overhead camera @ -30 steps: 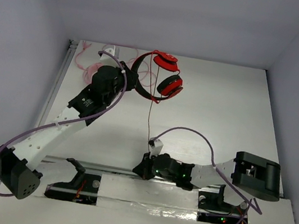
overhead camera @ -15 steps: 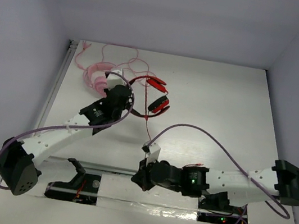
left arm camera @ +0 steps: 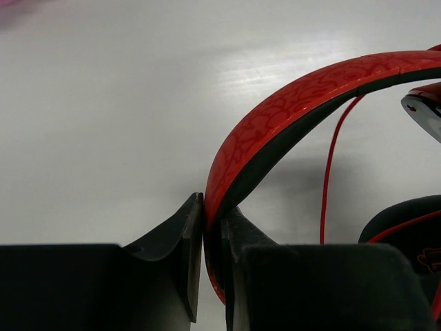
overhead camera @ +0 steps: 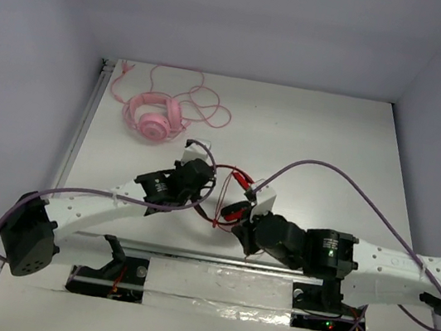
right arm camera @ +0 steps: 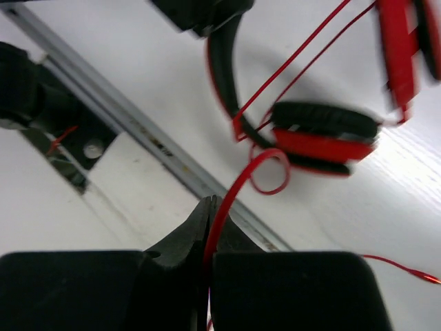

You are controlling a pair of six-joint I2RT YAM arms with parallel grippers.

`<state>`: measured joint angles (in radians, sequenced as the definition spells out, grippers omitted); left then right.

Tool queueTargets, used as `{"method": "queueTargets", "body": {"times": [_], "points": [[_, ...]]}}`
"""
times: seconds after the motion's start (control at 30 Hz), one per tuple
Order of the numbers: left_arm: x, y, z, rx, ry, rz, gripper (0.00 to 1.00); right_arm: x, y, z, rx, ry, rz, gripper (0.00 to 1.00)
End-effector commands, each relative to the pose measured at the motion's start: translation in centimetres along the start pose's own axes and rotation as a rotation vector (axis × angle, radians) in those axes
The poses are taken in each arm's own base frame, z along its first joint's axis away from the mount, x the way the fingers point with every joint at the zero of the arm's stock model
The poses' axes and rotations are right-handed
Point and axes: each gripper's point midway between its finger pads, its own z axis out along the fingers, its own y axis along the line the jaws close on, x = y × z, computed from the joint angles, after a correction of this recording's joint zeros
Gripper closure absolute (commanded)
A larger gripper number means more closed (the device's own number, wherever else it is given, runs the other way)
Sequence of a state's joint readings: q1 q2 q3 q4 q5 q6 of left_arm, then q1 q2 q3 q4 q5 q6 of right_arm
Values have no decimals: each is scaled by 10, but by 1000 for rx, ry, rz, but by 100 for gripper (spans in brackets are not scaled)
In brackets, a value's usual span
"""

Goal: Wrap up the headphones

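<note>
Red headphones [left arm camera: 296, 89] in outstretched left gripper [left arm camera: 212, 207], cable [right arm camera: 231, 185] in right gripper [right arm camera: 210, 207].

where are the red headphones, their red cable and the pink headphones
red headphones [left arm camera: 289, 103]: left wrist view, on the red top of the headband
red cable [right arm camera: 222, 207]: right wrist view, on the curved stretch below the loop
pink headphones [overhead camera: 154, 126]: top external view, on an ear cup

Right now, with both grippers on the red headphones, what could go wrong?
The right gripper pinches the thin cable close to the ear cup; a hard pull may strain it or let it slip.
The left gripper holds the headband at its fingertips only, so it could twist loose.
The cable's loop sits near the metal rail and might snag.
</note>
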<state>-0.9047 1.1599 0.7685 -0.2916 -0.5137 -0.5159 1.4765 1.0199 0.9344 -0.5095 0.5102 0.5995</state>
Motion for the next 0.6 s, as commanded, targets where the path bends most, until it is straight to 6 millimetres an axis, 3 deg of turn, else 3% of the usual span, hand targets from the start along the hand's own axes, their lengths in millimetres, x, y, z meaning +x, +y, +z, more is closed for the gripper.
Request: {"method": "queueTargets", "body": {"times": [0.0,0.07,0.13,0.27,0.43,0.57], "points": [[-3,-43,-18,175,63,49,100,-19,-28,-9,90,-30,-79,100],[6,-47,-21,206,113,136,100,-25,-50,-6,165,-28,-68,100],[6,-57,-28,252,144,186,100,-34,-58,-4,186,-44,-55,100],[20,-63,-18,251,204,269,100,-50,-48,-5,133,-85,-74,100],[36,-83,-25,381,262,377,100,-59,-47,2,101,-79,-110,100],[31,-93,-44,519,229,438,100,-62,-73,10,172,-69,-103,100]]}}
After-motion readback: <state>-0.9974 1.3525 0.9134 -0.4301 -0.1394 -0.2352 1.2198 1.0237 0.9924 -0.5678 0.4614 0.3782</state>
